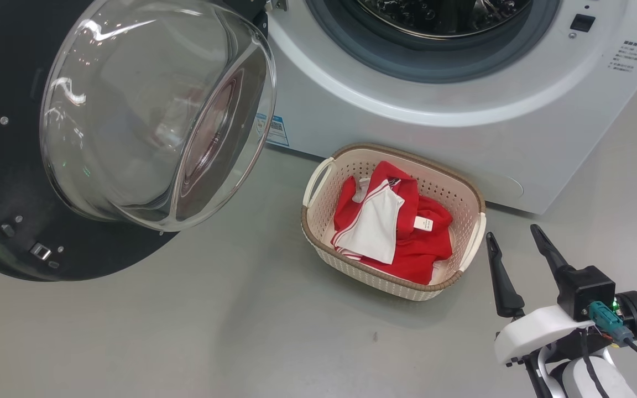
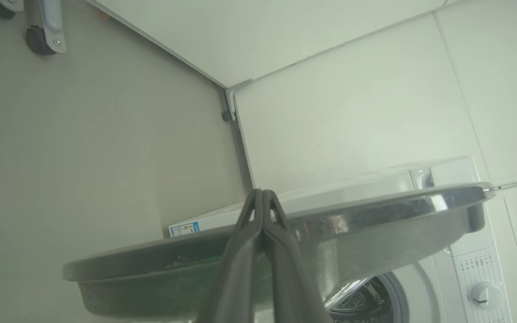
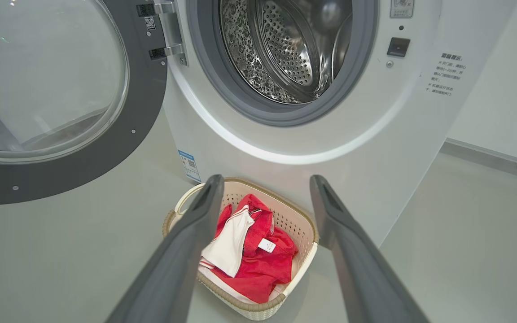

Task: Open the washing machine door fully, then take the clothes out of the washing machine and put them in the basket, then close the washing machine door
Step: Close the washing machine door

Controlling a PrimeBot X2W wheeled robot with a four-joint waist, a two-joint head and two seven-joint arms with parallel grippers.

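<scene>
left fingers (image 2: 263, 199) pressed together — door (image 2: 375, 215) half-hides drum (image 2: 366, 301)

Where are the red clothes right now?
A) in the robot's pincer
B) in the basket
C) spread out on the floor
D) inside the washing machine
B: the red clothes lie piled in the basket in front of the washing machine.

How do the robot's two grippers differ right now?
The left gripper is shut, fingers pressed together; the right gripper is open, fingers well apart. The left gripper points at the rim of the washing machine door; the right gripper faces the basket of red clothes. Both have two long dark fingers, and neither holds anything.
</scene>
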